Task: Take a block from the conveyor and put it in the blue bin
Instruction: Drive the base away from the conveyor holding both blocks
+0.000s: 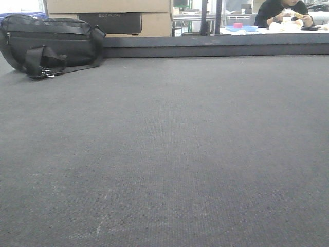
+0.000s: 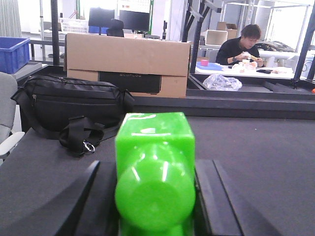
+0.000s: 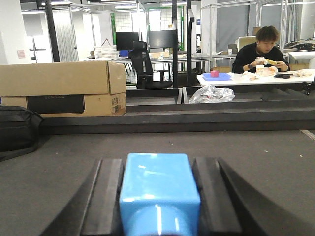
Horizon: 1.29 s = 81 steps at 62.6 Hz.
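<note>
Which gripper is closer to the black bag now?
Left. The bag lies just ahead-left of the left gripper with its green block; the right gripper, holding a blue block, sees it farther off left.

My left gripper (image 2: pixel 155 164): two matte black fingers (image 2: pixel 86 201), one on each side of the jaw gap, each broadening from a blunt tip back toward the wrist. The finger right of the gap shows a flat inner pad (image 2: pixel 211 196) and, outside it, a sloping outer face. My right gripper (image 3: pixel 158 161): like black fingers (image 3: pixel 74 206), each with an upright inner pad (image 3: pixel 110 196), a thin groove outside it, then a broad wedge-shaped flank; surfaces dull, greyish where lit.
</note>
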### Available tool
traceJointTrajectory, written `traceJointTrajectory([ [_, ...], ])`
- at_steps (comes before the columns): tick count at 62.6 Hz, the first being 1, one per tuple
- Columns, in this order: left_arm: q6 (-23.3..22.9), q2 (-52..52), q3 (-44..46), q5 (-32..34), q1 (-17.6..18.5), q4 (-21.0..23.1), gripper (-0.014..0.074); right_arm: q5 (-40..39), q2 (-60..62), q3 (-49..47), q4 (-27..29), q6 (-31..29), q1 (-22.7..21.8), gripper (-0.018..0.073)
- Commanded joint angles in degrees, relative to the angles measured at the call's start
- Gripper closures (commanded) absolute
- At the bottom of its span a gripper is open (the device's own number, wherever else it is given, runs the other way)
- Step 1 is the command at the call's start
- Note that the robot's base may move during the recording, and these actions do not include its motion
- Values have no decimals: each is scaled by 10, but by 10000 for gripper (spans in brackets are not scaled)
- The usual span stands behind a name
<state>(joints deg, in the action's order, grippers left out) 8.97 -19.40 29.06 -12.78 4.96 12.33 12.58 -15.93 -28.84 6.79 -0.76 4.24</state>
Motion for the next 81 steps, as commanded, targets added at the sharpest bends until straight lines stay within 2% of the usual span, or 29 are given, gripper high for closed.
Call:
traceJointTrajectory([
  [1,-4,3,4,10,3,3,708,-10,3,2,-4,-2,-1,721],
  [81,-4,3,4,10,3,3,708,-10,3,2,-4,-2,-1,721],
])
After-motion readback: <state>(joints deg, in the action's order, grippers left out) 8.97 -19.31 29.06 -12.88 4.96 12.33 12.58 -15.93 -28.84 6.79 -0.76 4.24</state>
